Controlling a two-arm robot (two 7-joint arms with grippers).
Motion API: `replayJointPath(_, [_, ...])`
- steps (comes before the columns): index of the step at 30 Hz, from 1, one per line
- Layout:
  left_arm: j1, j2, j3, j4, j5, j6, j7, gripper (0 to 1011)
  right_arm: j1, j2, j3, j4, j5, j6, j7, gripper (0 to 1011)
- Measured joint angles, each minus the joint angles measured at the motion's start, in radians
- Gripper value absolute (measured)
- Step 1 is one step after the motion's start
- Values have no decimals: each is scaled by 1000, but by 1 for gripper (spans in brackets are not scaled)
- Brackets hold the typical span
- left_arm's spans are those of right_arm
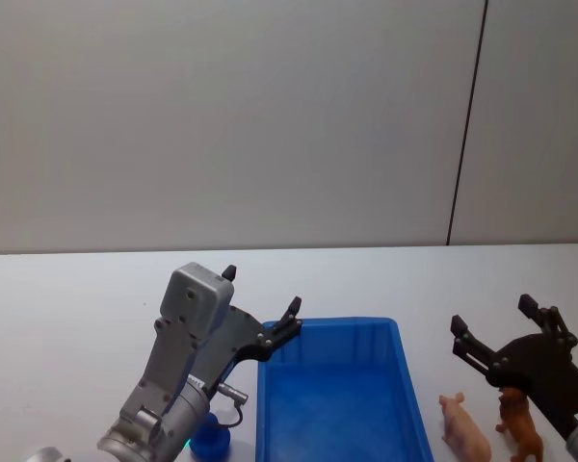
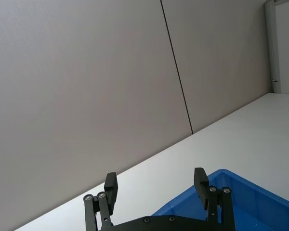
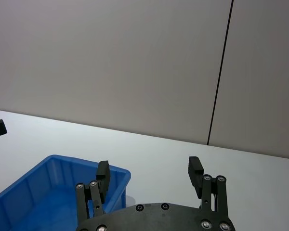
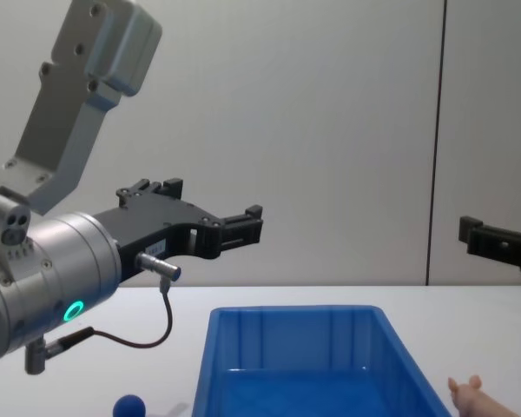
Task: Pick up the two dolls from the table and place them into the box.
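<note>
The blue box (image 1: pixel 335 404) sits empty on the white table (image 1: pixel 67 308), near its front edge. Just right of the box stand the two dolls, a pale pink pig (image 1: pixel 465 430) and a reddish-brown animal (image 1: pixel 520 429). My right gripper (image 1: pixel 492 314) hovers open above and just behind them, holding nothing. My left gripper (image 1: pixel 262 291) hangs open over the box's back left corner, also holding nothing. The chest view has the pig (image 4: pixel 473 395) low at the right, beside the box (image 4: pixel 304 343), with the left gripper (image 4: pixel 213 201) well above the box's rim.
A small blue ball (image 1: pixel 212 438) lies on the table left of the box, under my left arm, and in the chest view the ball (image 4: pixel 128 407) is at the bottom. A plain grey wall stands behind the table. Bare tabletop stretches behind the box and to the far left.
</note>
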Motion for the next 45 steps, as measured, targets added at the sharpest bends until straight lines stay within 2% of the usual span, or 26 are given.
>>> replayJointPath(45, [0, 0, 0, 0, 0, 0, 0, 1001, 2, -1, 2, 2, 7, 6, 0, 1001])
